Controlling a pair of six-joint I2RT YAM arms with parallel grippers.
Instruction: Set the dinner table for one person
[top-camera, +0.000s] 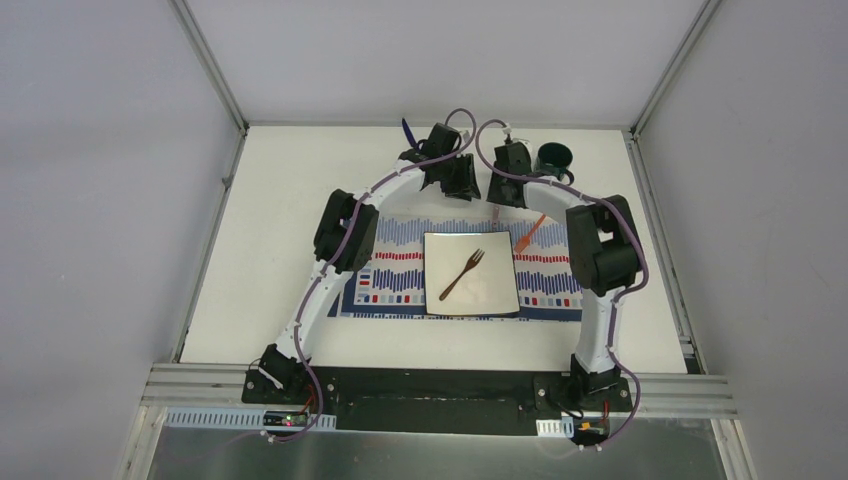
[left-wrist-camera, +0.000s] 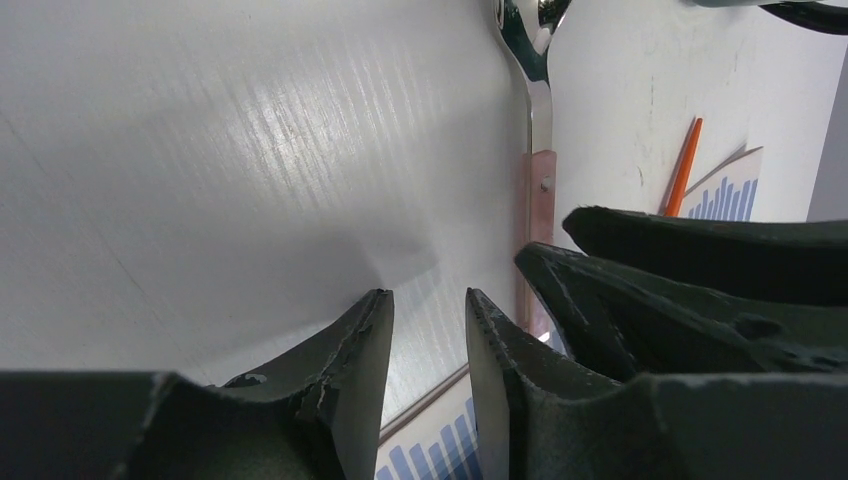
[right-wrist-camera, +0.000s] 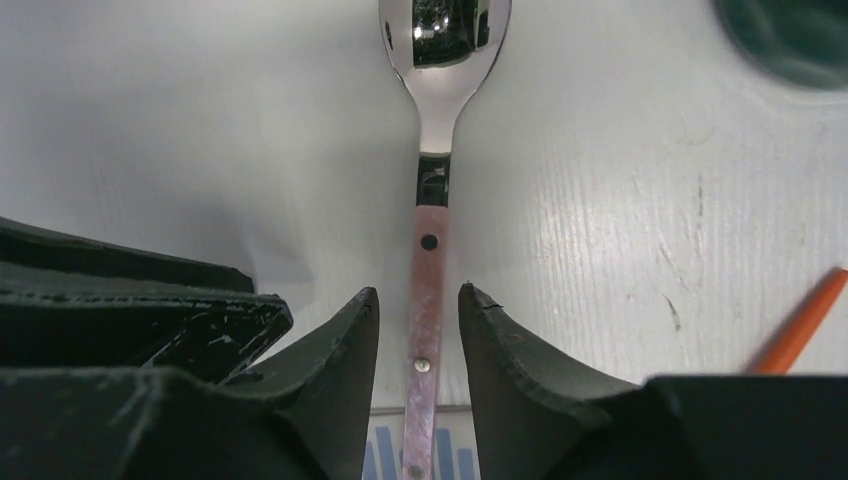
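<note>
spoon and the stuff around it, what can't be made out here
- Top external: spoon mostly hidden under the right arm.
- Right wrist: handle's near end cut off by the bottom edge.
- Left wrist: bowl cut by the top edge, lower handle behind the right fingers.
- Top external: blue item by the left arm, too small to identify.

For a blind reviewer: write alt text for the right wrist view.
A pink-handled spoon lies on the white table between the right gripper's open fingers. A dark green mug shows top right, an orange handle at right.

Fork (top-camera: 462, 274) lies across plate (top-camera: 440, 250) on placemat (top-camera: 400, 270), mid dinner table (top-camera: 270, 250)
</note>
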